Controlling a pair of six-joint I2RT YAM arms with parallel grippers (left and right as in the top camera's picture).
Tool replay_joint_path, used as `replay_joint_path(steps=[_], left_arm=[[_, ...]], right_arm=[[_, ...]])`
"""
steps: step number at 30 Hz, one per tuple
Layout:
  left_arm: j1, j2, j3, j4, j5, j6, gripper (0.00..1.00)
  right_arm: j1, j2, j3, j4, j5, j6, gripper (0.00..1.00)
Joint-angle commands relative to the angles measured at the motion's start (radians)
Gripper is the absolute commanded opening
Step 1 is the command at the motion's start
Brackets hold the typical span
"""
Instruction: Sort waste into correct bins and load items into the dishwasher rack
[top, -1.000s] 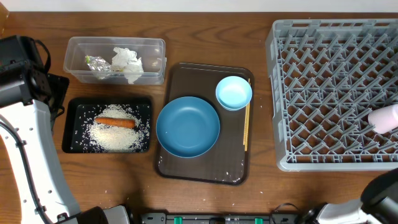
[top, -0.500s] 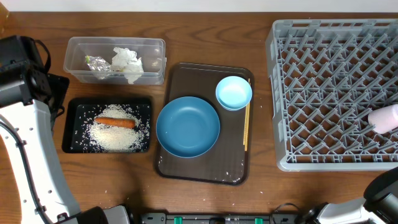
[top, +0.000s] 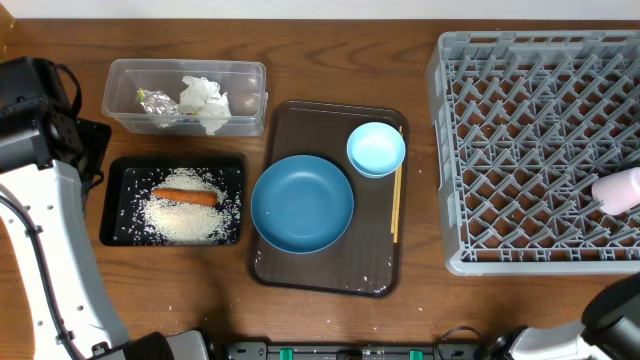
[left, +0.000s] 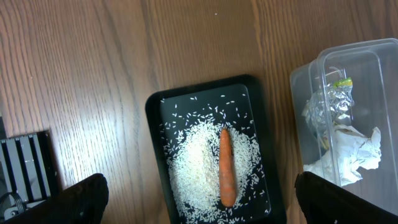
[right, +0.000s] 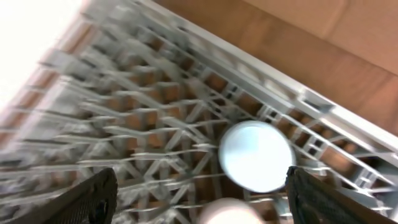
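The clear tub (top: 113, 92) holds the foil wrapper (top: 155, 102) and the white napkin (top: 205, 103). The black tray (top: 110, 205) holds the rice (top: 185, 220) and the carrot (top: 185, 196). The dark-blue bowl (top: 302, 203), the light-blue bowl (top: 376, 148) and the chopsticks (top: 397, 205) lie on the brown serving tray. The white cup (top: 618, 190) lies in the grey rack (top: 445, 150) at its right edge. My left gripper (left: 199, 202) is open and empty, high above the black tray (left: 154, 124) and carrot (left: 227, 167). My right gripper (right: 208, 199) is open and empty above the cup (right: 256, 155) in the rack (right: 124, 124); this view is blurred.
The brown serving tray (top: 320, 270) lies mid-table with a few rice grains near its front edge. The left arm (top: 40, 130) stands at the table's left edge. The right arm (top: 612, 318) shows at the bottom right. The tub (left: 379, 68) also shows in the left wrist view.
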Motion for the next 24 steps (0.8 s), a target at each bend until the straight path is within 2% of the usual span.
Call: replay_joint_path(steps=[1,5,8,13,15,19,24], left_arm=[[0.005,0.0,-0.008,-0.003,-0.006,-0.013,0.98],[0.005,0.0,-0.008,-0.003,-0.006,-0.013,0.98],[0.005,0.0,-0.008,-0.003,-0.006,-0.013,0.98],[0.005,0.0,-0.008,-0.003,-0.006,-0.013,0.98],[0.005,0.0,-0.008,-0.003,-0.006,-0.013,0.98],[0.005,0.0,-0.008,-0.003,-0.006,-0.013,0.98],[0.005,0.0,-0.008,-0.003,-0.006,-0.013,0.98]], right_arm=[[0.043,-0.135,0.007,0.011,-0.174,0.026,0.84],[0.156,-0.23,0.007,0.016,-0.334,0.025,0.84],[0.275,-0.262,0.006,-0.015,-0.346,0.005,0.82],[0.554,-0.247,0.006,-0.056,-0.342,-0.123,0.82],[0.666,-0.22,0.006,-0.068,-0.303,-0.134,0.8],[0.886,-0.134,0.006,-0.08,-0.153,-0.132,0.67],[1.078,-0.004,0.006,-0.06,-0.017,-0.052,0.68]])
